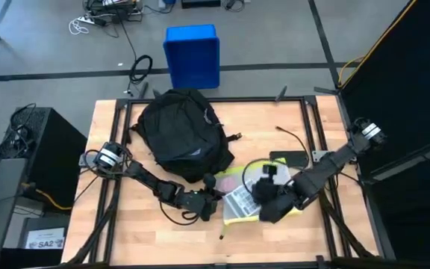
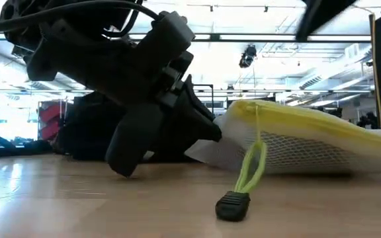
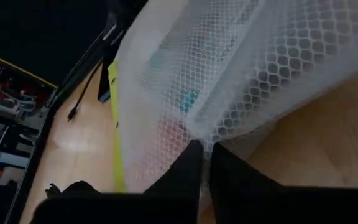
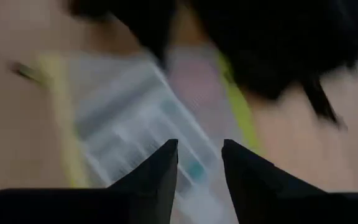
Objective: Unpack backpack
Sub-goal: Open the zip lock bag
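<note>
Nearest the front edge of the table (image 1: 110,224), one black zipper pull (image 2: 233,205) lies flat on the wood, tied by a thin yellow loop to a single mesh pouch (image 1: 246,196) with yellow trim. The left gripper (image 1: 213,203) reaches low from the left side, its arm bent and stretched along the tabletop, and its fingers (image 3: 185,177) are clenched on the pouch's white netting at the edge. The right gripper (image 1: 269,196) comes in from the right, its arm angled down from the table's right rail, hovering just above the pouch's other half; its two fingers (image 4: 160,168) stand slightly apart with nothing between them, released. Inside the pouch some flat printed items show, too blurred to count. Just behind the pouch, one flat dark object (image 1: 290,158) lies on the wood with a thin cable (image 1: 293,138) beside it. Farther back, the backpack (image 1: 181,134) sits slumped on the left-centre of the table, near its far edge. Beyond the table, one blue bin (image 1: 192,56) stands on the floor.
</note>
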